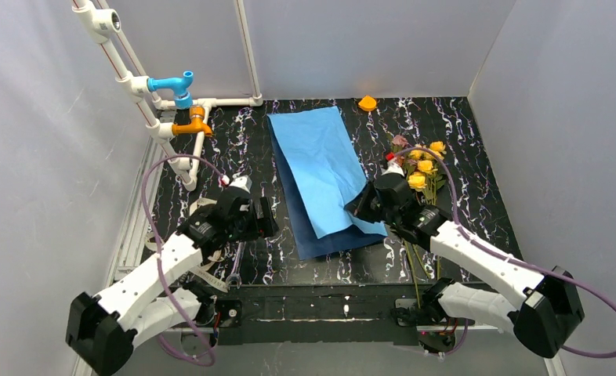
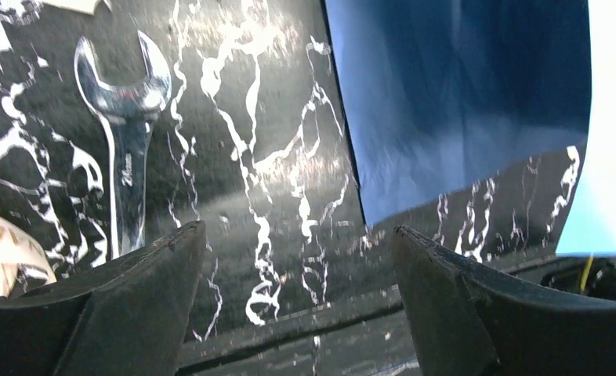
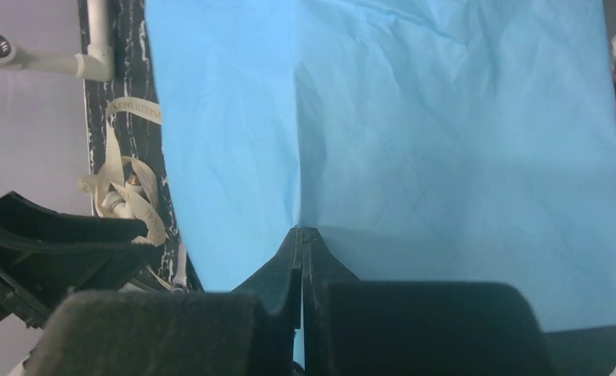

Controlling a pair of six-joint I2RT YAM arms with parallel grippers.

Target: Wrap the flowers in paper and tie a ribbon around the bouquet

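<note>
At the centre of a black marble-look tabletop (image 1: 485, 141) veined in white, a large thin sheet of light blue paper (image 1: 320, 153) — faintly creased, with one soft fold line down its middle — is pinched at its near right edge by the right gripper (image 1: 356, 207), whose black fingers (image 3: 281, 274) press flat together on the sheet. A darker blue layer shows under the paper's left and near edges; whether it is a fold or a separate sheet cannot be told. Just right of the paper, behind the right gripper, lies a small bunch of dried yellow and dusky pink roses (image 1: 422, 166), thin stems running toward the near table edge beneath the arm. The left gripper (image 2: 297, 266) hovers left of the paper, jaws spread wide and holding nothing — a polished steel open-ended wrench (image 2: 125, 149) lies just beside it. A narrow cream fabric ribbon (image 3: 125, 184) sits loosely coiled near the table's left edge, close to white plastic pipes (image 1: 144, 90) with blue and orange fittings. A strip of tabletop separates the paper from the left gripper
</note>
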